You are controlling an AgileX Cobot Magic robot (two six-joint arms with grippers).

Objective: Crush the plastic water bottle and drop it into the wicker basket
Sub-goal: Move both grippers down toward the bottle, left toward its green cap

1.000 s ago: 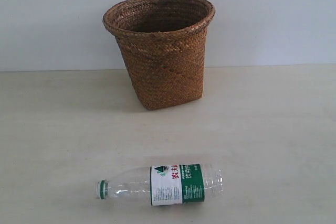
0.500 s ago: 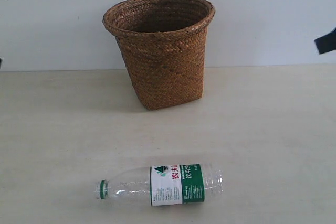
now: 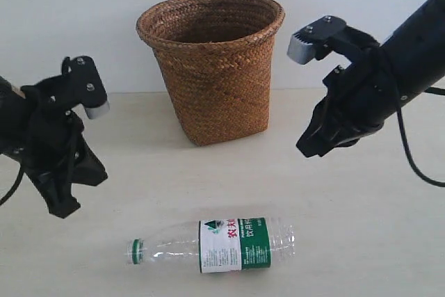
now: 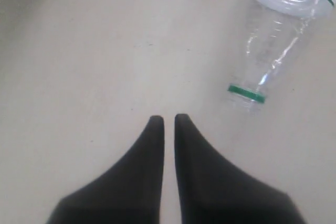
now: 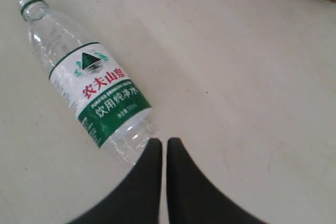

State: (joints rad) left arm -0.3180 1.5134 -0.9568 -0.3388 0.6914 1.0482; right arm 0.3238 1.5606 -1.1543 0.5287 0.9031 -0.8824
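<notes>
1. Exterior view: the wicker basket (image 3: 212, 67) stands upright at the far middle of the pale surface (image 3: 361, 227), between the two arms.
2. The plastic water bottle (image 3: 212, 245) lies on its side at the near middle, well apart from the basket, with its green cap pointing left.
3. The left claw (image 3: 64, 206) hangs left of the cap and a little farther back, apart from it. Its fingers are almost together and grip nothing.
4. The right claw (image 3: 309, 149) hangs right of the basket, farther back than the bottle's base. Only a thin slit shows between its fingers, and it is empty.
</notes>
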